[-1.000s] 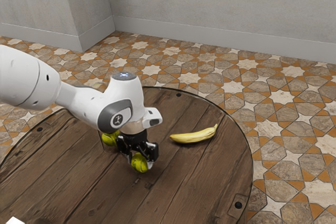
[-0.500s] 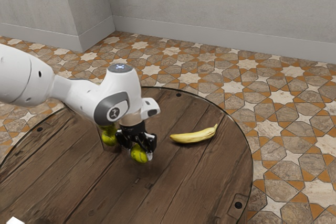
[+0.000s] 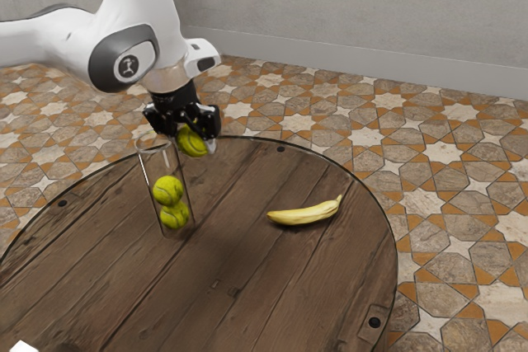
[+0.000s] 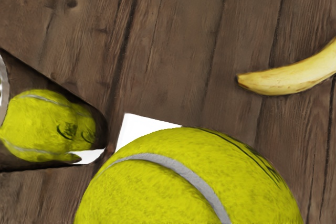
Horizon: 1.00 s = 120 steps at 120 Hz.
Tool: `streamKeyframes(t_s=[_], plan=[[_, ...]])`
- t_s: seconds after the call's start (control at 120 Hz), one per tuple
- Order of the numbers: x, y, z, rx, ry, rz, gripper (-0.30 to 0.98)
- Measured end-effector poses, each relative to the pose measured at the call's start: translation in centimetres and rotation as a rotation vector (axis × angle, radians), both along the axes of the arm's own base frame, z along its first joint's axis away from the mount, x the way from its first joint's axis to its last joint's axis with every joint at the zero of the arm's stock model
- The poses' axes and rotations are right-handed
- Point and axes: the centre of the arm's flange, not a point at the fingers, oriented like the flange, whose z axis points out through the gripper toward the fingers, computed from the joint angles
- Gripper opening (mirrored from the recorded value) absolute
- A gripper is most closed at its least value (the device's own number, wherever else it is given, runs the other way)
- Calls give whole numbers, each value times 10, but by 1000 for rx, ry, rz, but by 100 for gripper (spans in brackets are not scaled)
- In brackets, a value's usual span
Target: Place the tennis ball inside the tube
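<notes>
The fingers [image 3: 214,124] of the black gripper [image 3: 193,138] pinch a yellow-green tennis ball [image 3: 194,143] between them, off the table and near the open mouth of a clear tube [image 3: 189,200], on the exterior view's right of it. The tube stands upright on the table with two more tennis balls [image 3: 167,190] stacked inside; the held ball is outside it. In the wrist view the held ball looms large, with the tube and its balls beside it and a white patch [image 4: 137,128] partly hidden behind it, which I cannot identify.

The table [image 3: 272,286] is round, made of brown wooden planks with dark seams, grain and knots, and edged by a thin dark rim with round dark studs set near it. A yellow banana [image 3: 304,213] lies on the planks, well apart from the tube, its stem towards the exterior view's right. Around the table spreads a tiled floor [image 3: 445,154] in brown, cream and orange, patterned with pale stars. Behind, plain grey walls [image 3: 346,6] meet the floor along a smooth grey skirting board [image 3: 371,70]
</notes>
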Motion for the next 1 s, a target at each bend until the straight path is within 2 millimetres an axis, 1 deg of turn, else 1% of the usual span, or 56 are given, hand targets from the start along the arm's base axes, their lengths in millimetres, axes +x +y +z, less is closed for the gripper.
streamKeyframes(t_s=[0.067,0.125,0.242,0.325,0.417,0.508,0.7,0.833,0.875,0.958,1.0], plan=[[3,26,9,6,2,41,21],[6,40,15,16,2,61,24],[10,62,8,29,27,89,27],[17,77,4,32,39,110,28],[24,89,0,34,48,126,29],[26,100,-2,35,56,141,30],[28,117,-7,27,71,164,50],[27,125,-6,21,72,172,59],[25,126,4,14,65,172,60],[26,123,42,-27,45,149,63],[25,118,65,-51,36,128,64]])
